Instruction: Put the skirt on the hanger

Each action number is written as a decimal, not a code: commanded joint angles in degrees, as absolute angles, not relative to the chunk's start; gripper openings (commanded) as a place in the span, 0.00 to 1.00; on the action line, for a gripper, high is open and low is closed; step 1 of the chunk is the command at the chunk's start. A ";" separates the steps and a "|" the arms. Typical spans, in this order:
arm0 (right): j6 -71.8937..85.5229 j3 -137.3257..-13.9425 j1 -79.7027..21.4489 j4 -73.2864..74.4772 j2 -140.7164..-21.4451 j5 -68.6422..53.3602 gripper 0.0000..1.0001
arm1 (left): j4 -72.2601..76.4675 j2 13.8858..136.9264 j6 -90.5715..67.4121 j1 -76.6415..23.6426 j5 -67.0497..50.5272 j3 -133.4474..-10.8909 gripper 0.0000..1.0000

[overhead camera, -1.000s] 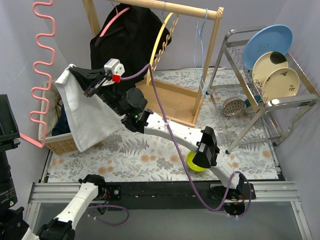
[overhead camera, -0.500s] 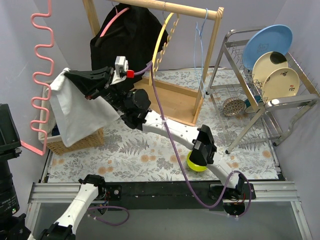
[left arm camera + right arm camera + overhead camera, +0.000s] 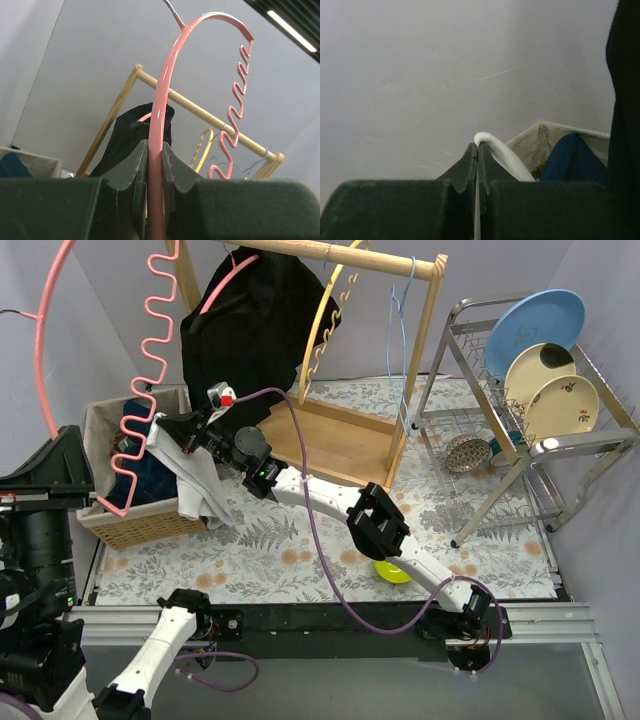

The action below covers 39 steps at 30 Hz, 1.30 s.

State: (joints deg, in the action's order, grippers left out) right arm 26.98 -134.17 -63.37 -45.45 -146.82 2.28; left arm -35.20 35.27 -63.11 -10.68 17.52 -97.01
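Right arm [image 3: 330, 502] is stretching from its base diagonally toward the far left, elbow bent mid-span, wrist held low. Right gripper [image 3: 478, 146] is pinching the skirt [image 3: 502, 156], jaws pressed together. Left arm [image 3: 150, 655] is rising steeply at the left edge. Left gripper [image 3: 155, 147] is clamping the hanger [image 3: 164, 80] rod, pointing upward.

smooth, glossy pink coating on the hanger [image 3: 160, 100]. soft matt white cloth for the skirt [image 3: 200, 490]. pale bare wood on the clothes rail [image 3: 345, 254]. woven wicker with cloth lining for the basket [image 3: 140, 527]. shiny metal wire on the dish rack [image 3: 560, 445].
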 commanded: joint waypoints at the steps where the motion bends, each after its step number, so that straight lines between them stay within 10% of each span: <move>1: 22.43 -132.81 -64.07 -47.56 -137.82 -1.32 0.01 | -32.08 36.21 -61.52 -10.81 17.67 -94.93 0.00; 9: 20.57 -111.22 -64.51 -51.48 -117.04 -9.32 0.01 | -34.27 37.18 -63.80 -10.90 14.42 -97.73 0.00; 17: 14.51 -79.40 -67.32 -50.11 -88.12 -1.94 0.01 | -38.67 38.50 -65.83 -10.90 13.71 -105.99 0.00; 26: 4.93 -69.87 -72.51 -30.60 -65.94 15.10 0.01 | -42.19 39.81 -67.41 -10.90 12.75 -110.48 0.00; 39: -4.74 -91.74 -72.42 -29.95 -88.39 16.00 0.01 | -40.78 38.06 -67.24 -10.81 11.78 -107.14 0.00</move>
State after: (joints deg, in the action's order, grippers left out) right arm -0.21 -82.98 -72.49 -27.46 -78.61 14.92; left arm -43.11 37.82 -67.37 -10.70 12.82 -108.79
